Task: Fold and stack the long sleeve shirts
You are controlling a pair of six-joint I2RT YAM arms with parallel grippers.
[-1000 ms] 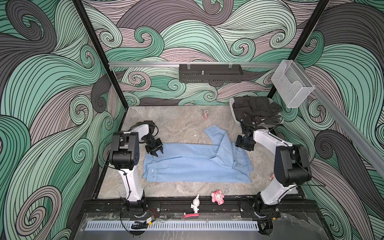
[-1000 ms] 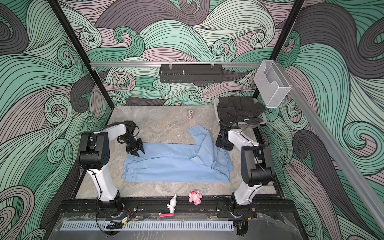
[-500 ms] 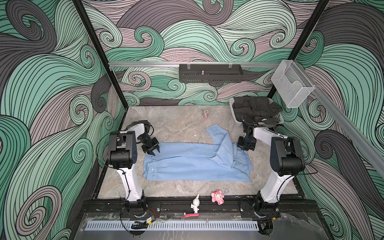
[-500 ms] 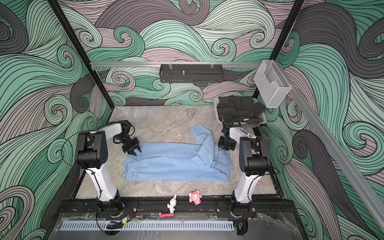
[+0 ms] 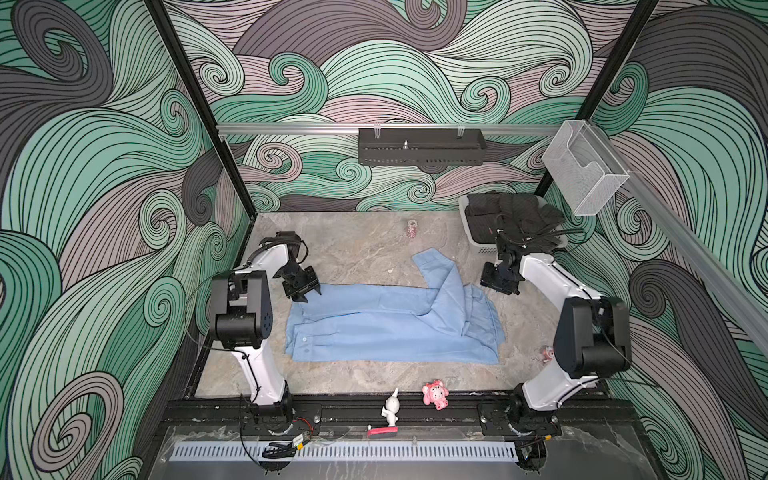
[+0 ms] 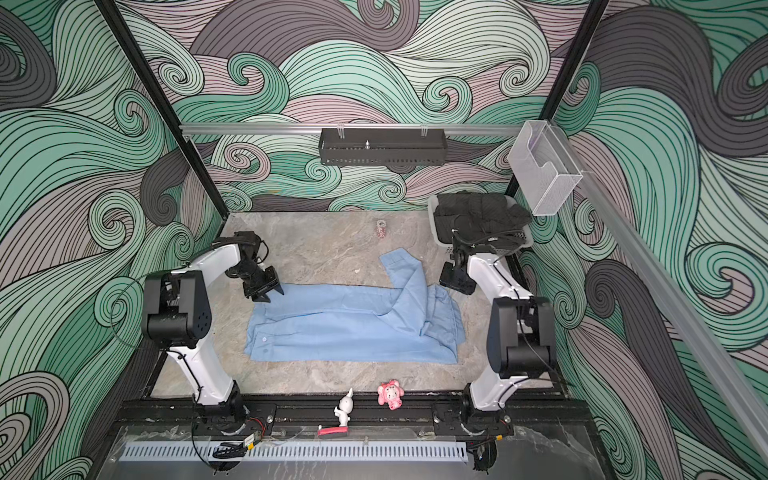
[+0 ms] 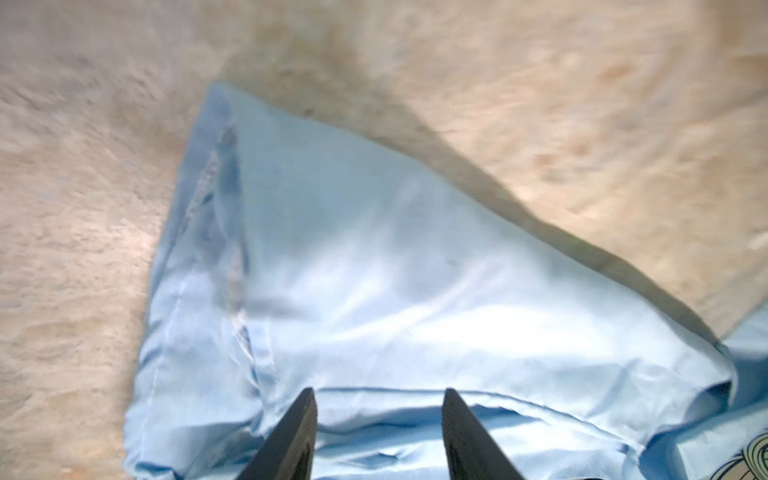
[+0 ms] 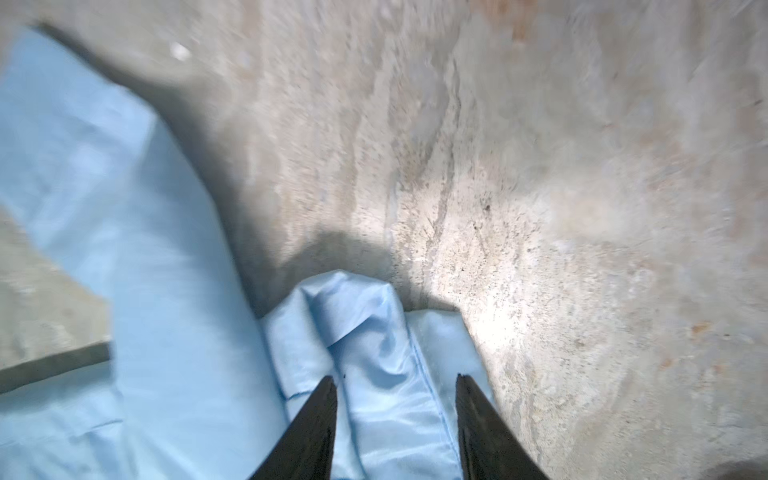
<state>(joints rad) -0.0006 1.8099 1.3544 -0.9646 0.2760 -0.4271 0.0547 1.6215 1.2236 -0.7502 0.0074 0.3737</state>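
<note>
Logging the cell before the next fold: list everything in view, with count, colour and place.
shirt: 1, light blue, spread across the table's middle
table: 1, grey marbled, under the shirt
basket: 1, pale, far right corner
clothes: 1 heap, dark, in the basket
pig toy: 1, pink, near edge
figurine: 1, white, near edge beside the pig toy
shelf: 1, black, hung at the back
box: 1, white mesh, hung high at the right
left hand: 1, black, open, over the shirt's left end
right hand: 1, black, open, over the shirt's right end
</note>
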